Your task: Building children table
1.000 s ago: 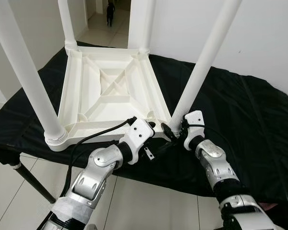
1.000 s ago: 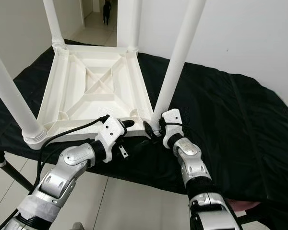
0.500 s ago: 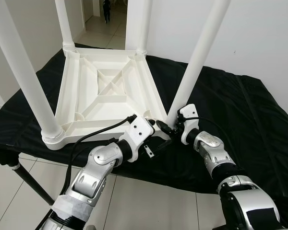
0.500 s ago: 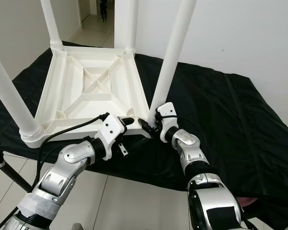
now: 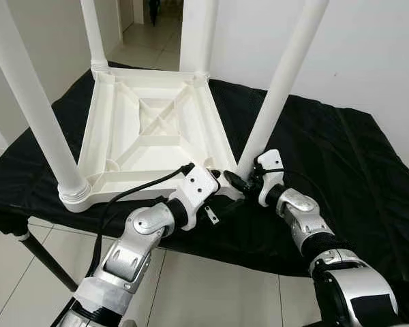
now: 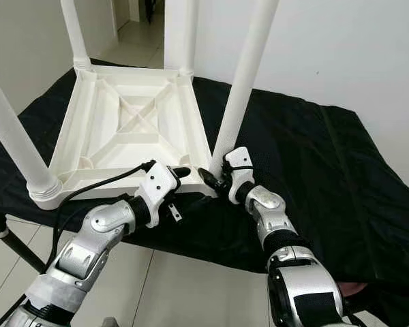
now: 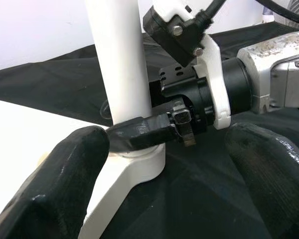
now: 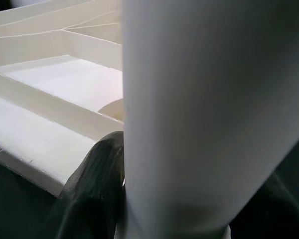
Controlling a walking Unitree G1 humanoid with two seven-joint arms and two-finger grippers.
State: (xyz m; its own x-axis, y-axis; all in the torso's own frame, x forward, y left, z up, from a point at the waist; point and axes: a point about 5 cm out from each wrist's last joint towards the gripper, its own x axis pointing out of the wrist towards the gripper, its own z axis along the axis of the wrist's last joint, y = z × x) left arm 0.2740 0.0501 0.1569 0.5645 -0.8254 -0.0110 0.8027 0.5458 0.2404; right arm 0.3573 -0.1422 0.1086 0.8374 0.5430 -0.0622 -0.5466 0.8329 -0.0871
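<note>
Item: children's table (image 5: pixel 150 129), one, lying upside down toward the surface's (image 5: pixel 341 170) left half, its near-right corner set back from the near edge.

Grippers: two. Your right gripper (image 5: pixel 244 182) is clamping its jaws around the base of the near-right leg (image 5: pixel 276 92); your left gripper (image 5: pixel 218 178) is waiting beside that corner, jaws spread and empty.

Legs: four, all standing upright in corner sockets.

Risk, as a judgement: if you are twisting or pushing that leg sideways, it is likely tilting out of its socket or dragging the whole frame off the near edge.
</note>
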